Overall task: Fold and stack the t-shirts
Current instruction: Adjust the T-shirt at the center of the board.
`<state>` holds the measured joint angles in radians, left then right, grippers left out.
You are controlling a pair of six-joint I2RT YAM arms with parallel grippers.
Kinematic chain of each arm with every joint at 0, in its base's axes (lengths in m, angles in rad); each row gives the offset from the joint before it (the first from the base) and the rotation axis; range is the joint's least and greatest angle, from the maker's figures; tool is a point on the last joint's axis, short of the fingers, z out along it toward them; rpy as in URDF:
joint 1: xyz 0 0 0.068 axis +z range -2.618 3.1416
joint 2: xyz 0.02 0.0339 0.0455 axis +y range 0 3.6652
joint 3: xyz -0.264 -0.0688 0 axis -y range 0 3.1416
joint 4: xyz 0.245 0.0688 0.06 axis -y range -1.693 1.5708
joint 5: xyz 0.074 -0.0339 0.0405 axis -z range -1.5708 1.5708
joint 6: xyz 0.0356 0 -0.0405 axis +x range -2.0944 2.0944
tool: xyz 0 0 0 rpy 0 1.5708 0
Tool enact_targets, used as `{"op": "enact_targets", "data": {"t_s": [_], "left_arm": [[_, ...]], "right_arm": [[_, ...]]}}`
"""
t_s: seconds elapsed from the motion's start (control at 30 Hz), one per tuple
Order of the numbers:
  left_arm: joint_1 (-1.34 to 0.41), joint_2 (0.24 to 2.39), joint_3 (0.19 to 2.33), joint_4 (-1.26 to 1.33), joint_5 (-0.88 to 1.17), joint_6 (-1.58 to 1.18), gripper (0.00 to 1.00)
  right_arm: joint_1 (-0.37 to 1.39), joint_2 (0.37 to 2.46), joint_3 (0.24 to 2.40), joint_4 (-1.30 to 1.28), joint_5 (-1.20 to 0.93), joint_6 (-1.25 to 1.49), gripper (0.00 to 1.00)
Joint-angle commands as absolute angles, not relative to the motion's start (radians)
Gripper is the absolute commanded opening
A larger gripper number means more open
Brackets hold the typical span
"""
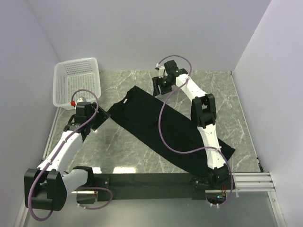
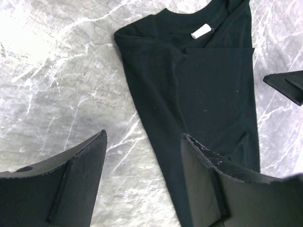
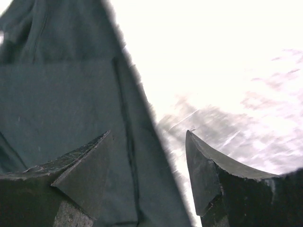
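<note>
A black t-shirt (image 1: 161, 125) lies flat on the marble table, folded into a long strip running from far left to near right. Its collar with a white tag (image 2: 201, 31) shows in the left wrist view. My left gripper (image 1: 100, 118) is open and empty, hovering at the shirt's left collar-end edge; the cloth edge (image 2: 165, 127) runs between its fingers. My right gripper (image 1: 157, 86) is open and empty above the shirt's far edge (image 3: 137, 142), which passes between its fingers.
A white plastic basket (image 1: 76, 81) stands at the far left of the table. White walls close in the left, back and right sides. A metal rail (image 1: 253, 180) lies at the near right edge.
</note>
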<state>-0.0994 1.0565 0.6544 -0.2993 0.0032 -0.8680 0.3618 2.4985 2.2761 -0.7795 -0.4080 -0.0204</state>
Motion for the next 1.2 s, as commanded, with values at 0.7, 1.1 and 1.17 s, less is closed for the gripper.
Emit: {"op": "enact_targets", "data": {"t_s": [0.7, 1.1, 1.17], "left_arm": [[-0.095, 1.103, 0.678, -0.250, 0.034, -0.916, 0.68], [-0.095, 1.091, 0.678, -0.265, 0.026, -0.911, 0.68], [-0.095, 1.085, 0.677, -0.270, 0.025, -0.911, 0.68]], "right_arm": [[0.413, 2.574, 2.333, -0.864, -0.373, 0.040, 0.57], [0.407, 2.554, 2.312, -0.807, -0.399, 0.066, 0.00], [0.387, 2.543, 2.304, -0.775, -0.396, 0.092, 0.00]]}}
